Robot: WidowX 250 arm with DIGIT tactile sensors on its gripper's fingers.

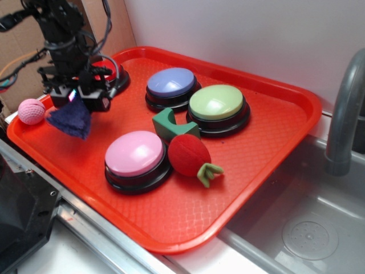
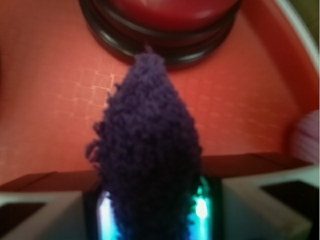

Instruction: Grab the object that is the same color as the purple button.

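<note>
- I judge the task essentially done: the purple rag (image 1: 70, 120) hangs from my gripper (image 1: 79, 100) at about 9 o'clock on the red tray (image 1: 171, 228), and it seems lifted clear of the tray floor. What remains, as I read it, is only to keep the hold secure.
- Gripper: the jaws are closed down to the thickness of the cloth and have hold of the rag's upper edge. In the wrist view the rag (image 2: 147, 150) fills the gap between the fingers, its point hanging away from the camera; I see nothing else in the grasp.
- Nearest on the tray, at about 7 o'clock, sits the pink button (image 1: 137, 155); just beside it at 5 o'clock lies a red ball with a green stem (image 1: 191, 156).
- At the 9 o'clock rim, just beside the rag, rests the pink knitted ball (image 1: 31, 111), apart from the gripper.
- At centre stands a green block (image 1: 168, 125), between the pink button and the green button (image 1: 218, 105).
- Farther, at 12 o'clock, is the purple button (image 1: 170, 85), my colour reference; the rag is darker than its dome.
- Behind the gripper at 11 o'clock a red-domed button (image 2: 170, 20) is partly hidden.
</note>
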